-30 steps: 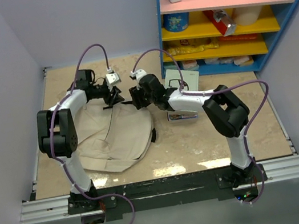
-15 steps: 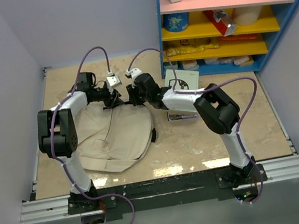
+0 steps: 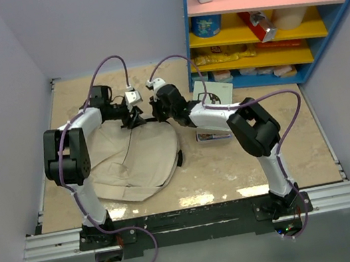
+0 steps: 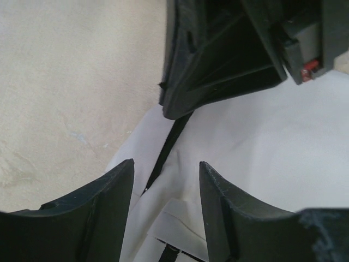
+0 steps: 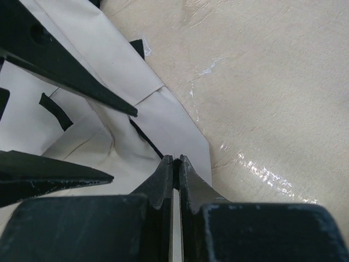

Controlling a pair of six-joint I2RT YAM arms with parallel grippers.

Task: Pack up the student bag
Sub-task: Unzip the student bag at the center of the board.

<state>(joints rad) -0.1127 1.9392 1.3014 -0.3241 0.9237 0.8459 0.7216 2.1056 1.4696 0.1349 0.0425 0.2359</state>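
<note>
The student bag (image 3: 136, 158) lies flat on the left half of the table, beige with black trim. Both grippers meet at its far top edge. My left gripper (image 3: 137, 115) is open, its fingers straddling the beige fabric (image 4: 262, 147) and a thin black zipper strip (image 4: 169, 144) without touching them. My right gripper (image 3: 153, 113) faces it from the right. In the right wrist view the right gripper (image 5: 175, 159) is shut, and the black strip (image 5: 144, 136) runs from the bag (image 5: 180, 125) straight into its tips. The left gripper's fingers (image 5: 60, 65) show just beyond.
A white book (image 3: 212, 90) and another flat book (image 3: 213, 134) lie right of the bag, partly under my right arm. A blue shelf unit (image 3: 264, 20) with yellow and pink boards holds packets and bottles at the back right. Walls stand close on the left and behind.
My right gripper has moved left to the bag's top edge and gone from open to shut on the black strip. The left gripper shifted only slightly and stays open.
</note>
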